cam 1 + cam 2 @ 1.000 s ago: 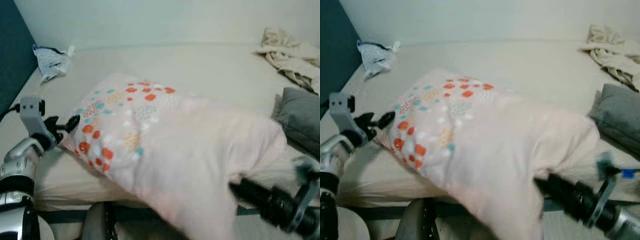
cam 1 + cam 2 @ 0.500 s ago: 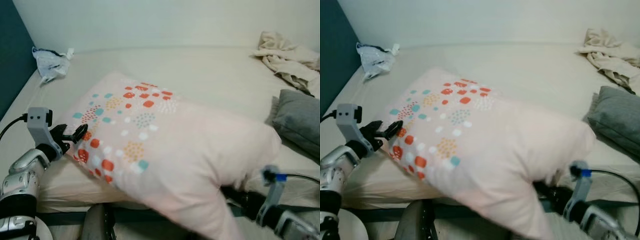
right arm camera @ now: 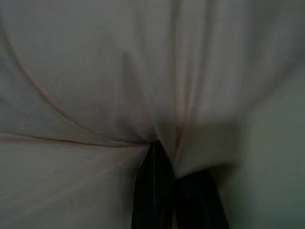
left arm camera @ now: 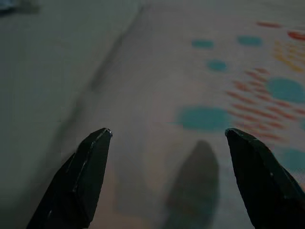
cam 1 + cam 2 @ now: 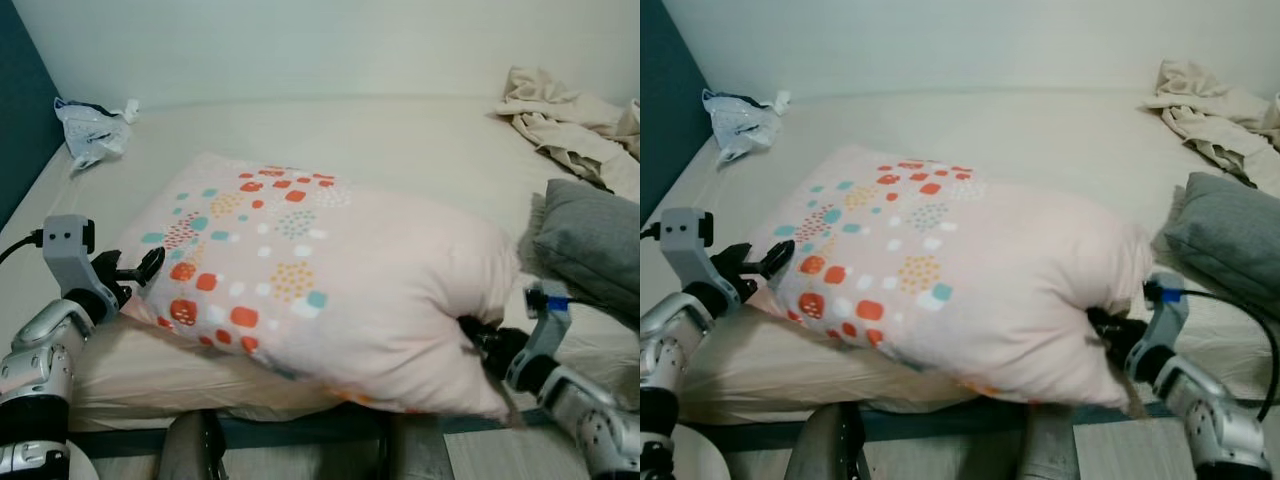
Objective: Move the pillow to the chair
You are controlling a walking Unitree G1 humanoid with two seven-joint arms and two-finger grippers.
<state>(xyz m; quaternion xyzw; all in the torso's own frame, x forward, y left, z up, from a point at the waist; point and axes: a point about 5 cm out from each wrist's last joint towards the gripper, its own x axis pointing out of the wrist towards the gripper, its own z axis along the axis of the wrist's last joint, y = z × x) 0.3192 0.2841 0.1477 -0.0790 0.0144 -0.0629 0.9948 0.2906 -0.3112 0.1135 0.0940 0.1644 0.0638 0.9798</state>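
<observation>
you are looking down at a bed (image 5: 420, 130) with a cream sheet, and the pillow (image 5: 330, 280) is lying across the middle of the frame, pale pink with orange, teal and white dots on its left half. it is resting along the near edge of the mattress, its right end bulging out past that edge at the lower right.

your right gripper (image 5: 1108, 335) is sitting at the lower right of the frame, its black fingers pinching a fold of the pillow's right end. in the right wrist view the fingers (image 3: 157, 191) are showing close together with the pink fabric gathered and creased between them, so they are clamping the cloth.

your left gripper (image 5: 140, 268) is sitting at the left of the frame, just beside the pillow's left corner. in the left wrist view its two fingertips (image 4: 93, 162) are standing wide apart with the dotted fabric lying beyond them, and they are holding nothing.

a grey cushion (image 5: 590, 240) is lying at the right edge of the frame, near the pillow's right end. a heap of crumpled beige cloth (image 5: 550, 115) is lying in the upper right, and a crumpled white bag (image 5: 88, 122) is sitting in the upper left, against a dark teal wall (image 5: 15, 120). a chair is something you cannot make out here.
</observation>
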